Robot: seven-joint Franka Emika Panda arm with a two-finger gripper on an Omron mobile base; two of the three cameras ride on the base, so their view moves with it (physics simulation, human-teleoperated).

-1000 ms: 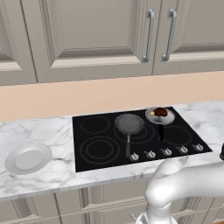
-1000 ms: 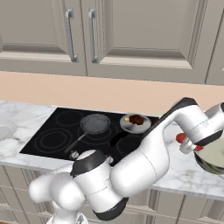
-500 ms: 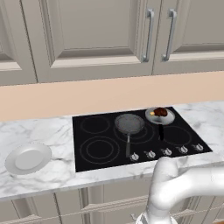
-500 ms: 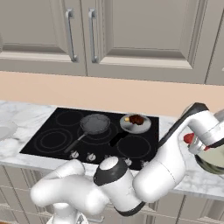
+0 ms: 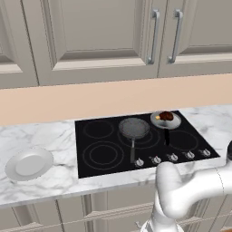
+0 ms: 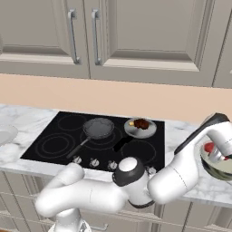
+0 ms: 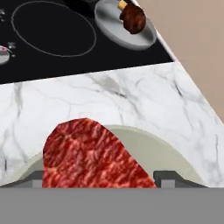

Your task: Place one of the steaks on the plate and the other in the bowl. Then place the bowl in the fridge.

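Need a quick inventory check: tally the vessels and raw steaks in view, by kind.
White plate: 1
Cream bowl: 1
Grey dish: 1
Frying pan: 1
Raw steak: 1
Total: 5

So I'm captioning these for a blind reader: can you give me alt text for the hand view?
A raw red steak fills the foreground between the open gripper tips, over the rim of a beige bowl on a marble counter. Beyond lies a black cooktop with a grey dish holding a brown piece of food.
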